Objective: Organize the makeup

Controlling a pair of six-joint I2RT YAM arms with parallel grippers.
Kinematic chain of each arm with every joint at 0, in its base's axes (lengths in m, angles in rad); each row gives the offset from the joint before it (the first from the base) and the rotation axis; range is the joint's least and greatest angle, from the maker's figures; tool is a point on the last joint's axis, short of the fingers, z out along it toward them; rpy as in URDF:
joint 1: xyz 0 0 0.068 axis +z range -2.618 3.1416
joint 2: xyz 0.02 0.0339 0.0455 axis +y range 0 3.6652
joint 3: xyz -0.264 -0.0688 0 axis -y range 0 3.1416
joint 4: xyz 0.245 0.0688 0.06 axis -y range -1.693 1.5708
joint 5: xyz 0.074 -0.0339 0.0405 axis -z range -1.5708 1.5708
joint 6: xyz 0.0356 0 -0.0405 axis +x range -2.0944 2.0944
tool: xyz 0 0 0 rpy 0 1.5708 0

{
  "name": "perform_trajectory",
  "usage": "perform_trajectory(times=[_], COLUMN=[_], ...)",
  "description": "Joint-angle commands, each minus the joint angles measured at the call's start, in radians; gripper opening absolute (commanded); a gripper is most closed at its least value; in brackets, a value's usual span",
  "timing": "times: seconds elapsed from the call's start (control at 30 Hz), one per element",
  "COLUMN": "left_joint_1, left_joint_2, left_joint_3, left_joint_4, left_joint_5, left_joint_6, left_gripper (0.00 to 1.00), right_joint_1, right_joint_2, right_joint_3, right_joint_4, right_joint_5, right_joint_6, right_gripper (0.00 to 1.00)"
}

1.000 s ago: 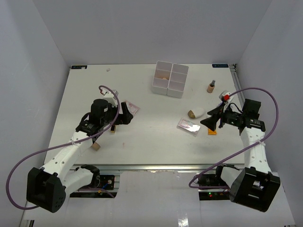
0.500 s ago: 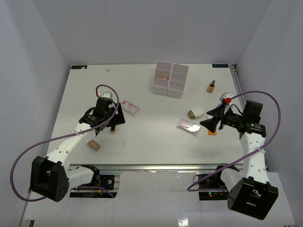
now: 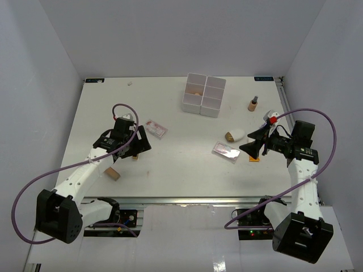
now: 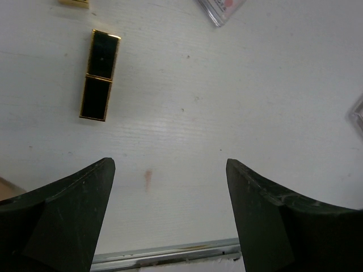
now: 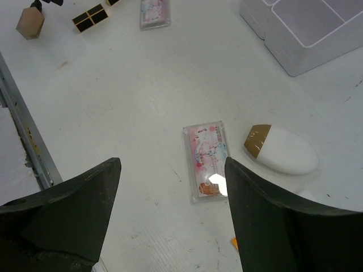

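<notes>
Left end effector (image 4: 170, 165): jaws wide, nothing between them, only bare worktop (image 3: 181, 170) showing in the gap. It hovers low over the left half of the worktop.

Lipstick (image 4: 100, 75): black and gold, lying flat, ahead and to the left of the left jaws, clear of both fingers.

Pink packet (image 3: 155, 128): flat on the worktop just beyond the left end effector, not touched.

Wedge (image 3: 112, 173): tan, near the front edge, beside the left forearm.

Right end effector (image 5: 171, 161): jaws wide, holding nothing, above the right half of the worktop.

Second packet (image 5: 207, 160): flat, seen in the gap between the right jaws and below them, no contact visible.

Sponge (image 5: 281, 148): pale egg shape with a tan end, on its side just beside the second packet, slightly apart from it.

Tube (image 3: 254, 158): orange, on the worktop under the right end effector and mostly hidden by it.

Bottle (image 3: 253, 103): tan with a dark cap, upright, to the right of the box (image 3: 211, 107).

The box is white with several compartments and stands at the far middle of the worktop. A tan piece (image 3: 195, 92) lies in a left-hand compartment; I cannot tell what it is.
</notes>
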Motion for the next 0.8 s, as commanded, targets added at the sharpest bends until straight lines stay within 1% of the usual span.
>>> perform_trajectory(times=[0.0,0.07,0.2,0.33,0.47,0.53,0.63,0.77], left_joint_1=[0.003,0.003,0.003,0.003,0.003,0.002,0.002,0.002], left_joint_2=[-0.052,-0.056,-0.042,0.021,0.088,0.117,0.12,0.14], left_joint_3=[0.017,0.013,0.012,0.033,0.081,0.091,0.08,0.071], left_joint_4=[0.032,0.054,0.099,0.124,0.129,0.11,0.099,0.109], left_joint_5=[0.166,0.186,0.155,0.076,-0.002,-0.07,-0.172,-0.231], left_joint_6=[0.042,0.057,0.087,0.118,0.144,0.155,0.156,0.16], left_gripper=[0.9,0.9,0.91,0.9,0.87,0.86,0.86,0.82], right_joint_1=[-0.012,-0.016,-0.02,-0.031,-0.039,-0.044,-0.048,-0.05], right_joint_2=[0.007,0.014,0.029,0.037,0.05,0.06,0.07,0.077], right_joint_3=[-0.014,-0.022,-0.027,-0.033,-0.035,-0.036,-0.036,-0.038], right_joint_4=[0.032,0.052,0.067,0.074,0.077,0.078,0.081,0.082], right_joint_5=[0.007,0.02,0.033,0.037,0.049,0.054,0.062,0.071], right_joint_6=[0.041,0.059,0.078,0.079,0.075,0.072,0.069,0.068], right_gripper=[0.8,0.8,0.8,0.8,0.8,0.8,0.8,0.8])
